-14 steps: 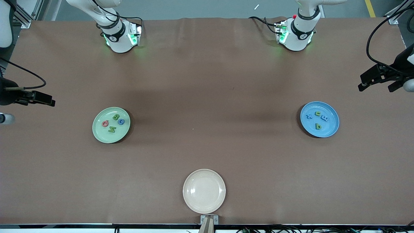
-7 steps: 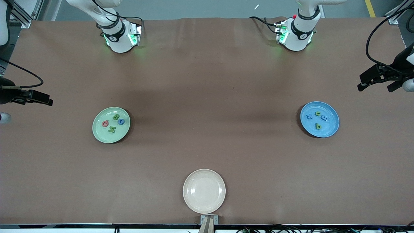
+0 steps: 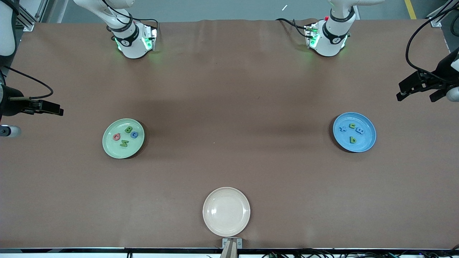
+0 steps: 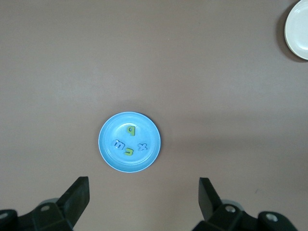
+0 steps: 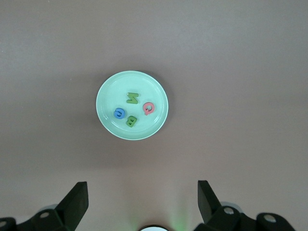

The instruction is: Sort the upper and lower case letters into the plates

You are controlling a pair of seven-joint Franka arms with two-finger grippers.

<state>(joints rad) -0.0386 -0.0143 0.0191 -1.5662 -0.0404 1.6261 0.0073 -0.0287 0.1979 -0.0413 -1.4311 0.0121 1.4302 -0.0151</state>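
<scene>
The sorting looks finished. The pale green plate (image 3: 123,138), toward the right arm's end of the table, holds four letters: a pink one (image 3: 117,136), a blue one (image 3: 134,134) and two green ones (image 3: 128,129). The blue plate (image 3: 354,132), toward the left arm's end, holds the other four, two blue (image 3: 343,128) and two green (image 3: 353,139). No letter lies loose on the table. The cream plate (image 3: 226,211), nearest the front camera, is bare. The left gripper (image 4: 143,202) hangs high over the blue plate, jaws wide and empty; the right gripper (image 5: 142,204) does likewise over the green plate. Both arms wait.
</scene>
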